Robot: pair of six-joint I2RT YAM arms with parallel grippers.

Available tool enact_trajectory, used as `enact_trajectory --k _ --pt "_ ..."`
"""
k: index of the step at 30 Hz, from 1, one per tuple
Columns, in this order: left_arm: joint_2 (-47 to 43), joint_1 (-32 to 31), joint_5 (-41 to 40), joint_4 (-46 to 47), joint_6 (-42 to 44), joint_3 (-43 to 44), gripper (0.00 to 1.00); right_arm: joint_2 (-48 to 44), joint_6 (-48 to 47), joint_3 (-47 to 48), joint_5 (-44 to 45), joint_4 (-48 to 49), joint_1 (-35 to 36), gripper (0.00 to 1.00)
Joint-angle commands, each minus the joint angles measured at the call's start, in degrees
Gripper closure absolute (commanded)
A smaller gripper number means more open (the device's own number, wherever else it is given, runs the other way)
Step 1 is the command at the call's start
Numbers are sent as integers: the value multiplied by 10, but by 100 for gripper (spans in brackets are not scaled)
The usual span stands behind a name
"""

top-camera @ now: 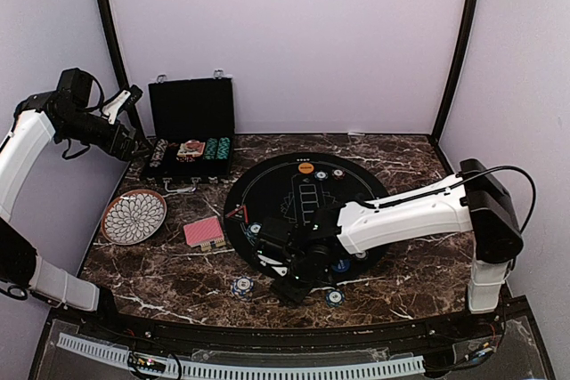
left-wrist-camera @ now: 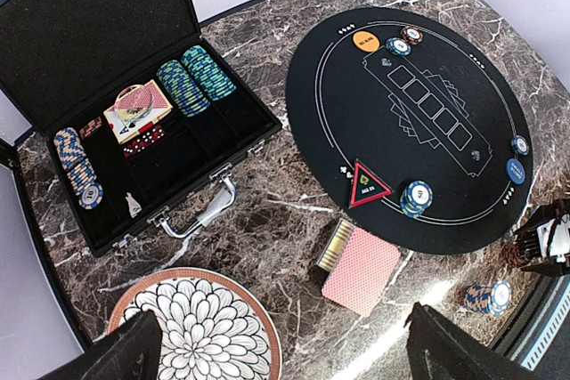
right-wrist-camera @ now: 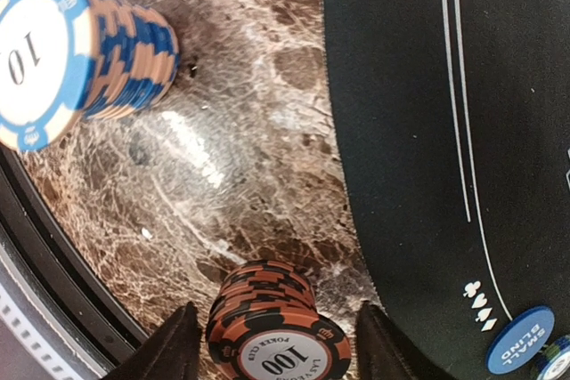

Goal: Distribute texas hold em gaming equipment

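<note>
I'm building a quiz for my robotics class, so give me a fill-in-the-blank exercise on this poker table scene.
1. The orange-and-black chip stack flanked by the right gripper is marked ___.
2. The blue-and-orange chip stack on the marble table is marked ___.
3. The blue button disc on the black mat reads SMALL ___.
4. The black case has its lid ___.
Missing words: 100; 10; BLIND; open.

Illumination is bright, even and overhead; shadows are short and soft. White glare streaks the glossy surface (right-wrist-camera: pixel 191 144) in both wrist views. My left wrist view bows lines near its edges. The fingers (right-wrist-camera: pixel 174 349) of my right claw (right-wrist-camera: pixel 274 307) appear dark and soft-edged.
</note>
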Motion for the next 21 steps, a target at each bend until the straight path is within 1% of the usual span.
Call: enact_trajectory --k 1,3,7,16,21 --pt "-17 -3 9 -11 2 14 1 3 2 4 13 10 3 46" --pt "-17 -3 9 -11 2 14 1 1 3 5 15 10 3 50" --pt "-17 -2 10 -12 2 13 1 -6 3 10 16 3 3 53" --pt "-19 -3 13 -11 1 13 1 -25 4 34 21 -27 3 55" --pt "-19 -2 13 -12 3 12 1 -32 2 70 31 -48 0 55"
